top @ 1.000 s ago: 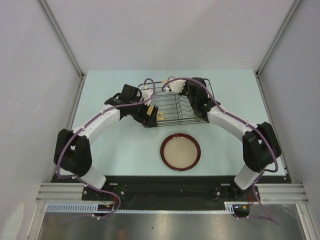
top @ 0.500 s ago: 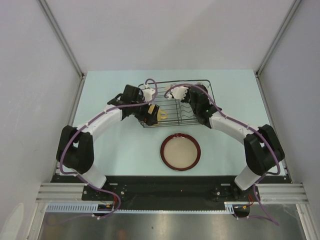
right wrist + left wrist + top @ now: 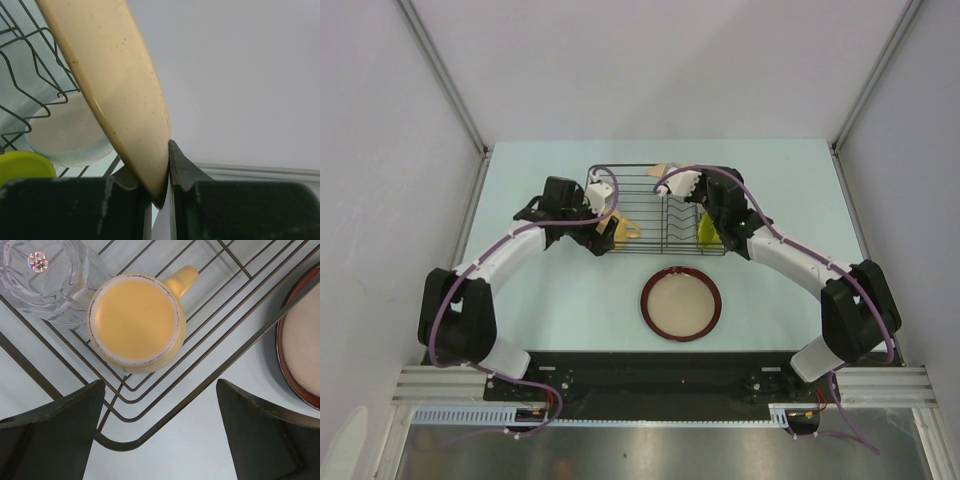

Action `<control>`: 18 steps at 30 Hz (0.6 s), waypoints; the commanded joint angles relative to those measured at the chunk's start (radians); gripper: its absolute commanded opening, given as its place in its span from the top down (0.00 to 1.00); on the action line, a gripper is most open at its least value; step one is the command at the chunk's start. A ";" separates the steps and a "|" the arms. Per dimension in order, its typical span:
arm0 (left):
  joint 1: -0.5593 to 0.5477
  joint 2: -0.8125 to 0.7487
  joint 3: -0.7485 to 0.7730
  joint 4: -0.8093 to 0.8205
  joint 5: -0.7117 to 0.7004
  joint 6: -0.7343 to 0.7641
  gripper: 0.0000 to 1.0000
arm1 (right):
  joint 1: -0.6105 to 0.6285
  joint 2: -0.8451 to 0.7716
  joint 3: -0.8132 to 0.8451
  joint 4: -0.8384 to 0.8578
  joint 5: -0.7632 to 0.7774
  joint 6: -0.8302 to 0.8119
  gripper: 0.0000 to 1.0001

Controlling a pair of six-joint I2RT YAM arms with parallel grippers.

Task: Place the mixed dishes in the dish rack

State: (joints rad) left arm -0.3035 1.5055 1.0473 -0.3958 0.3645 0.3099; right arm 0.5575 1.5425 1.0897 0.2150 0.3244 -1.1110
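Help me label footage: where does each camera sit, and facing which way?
Top external: above, behind the arms, facing down on black wire dish rack; both arms show.
Left wrist: faces down at yellow-orange handled mug; open left pincer shows.
Right wrist: faces along right pincer, shut on speckled tan plate rim.
Shared: top and left wrist show the mug.

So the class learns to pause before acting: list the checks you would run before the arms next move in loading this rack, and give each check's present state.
1. Right claw shut on tan plate rim: ok.
2. Left claw open, clear of mug: ok.
3. Mug inside dish rack: ok.
4. Clear glass in rack beside mug: ok.
5. Dark-rimmed plate loaded: not ok, it lies on the table.
6. Free slot for the tan plate: cannot tell.
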 commanded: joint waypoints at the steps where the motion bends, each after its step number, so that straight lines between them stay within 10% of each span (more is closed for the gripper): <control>1: 0.061 -0.010 -0.040 -0.155 -0.115 0.034 0.00 | 0.002 -0.059 0.027 0.113 0.051 0.017 1.00; 18: 0.063 -0.120 0.201 -0.310 -0.022 -0.023 0.00 | 0.084 0.011 0.064 0.066 0.081 0.073 1.00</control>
State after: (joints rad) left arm -0.2512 1.4429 1.1831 -0.6579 0.3317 0.3141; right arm 0.6361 1.5597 1.0897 0.1726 0.3592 -1.0756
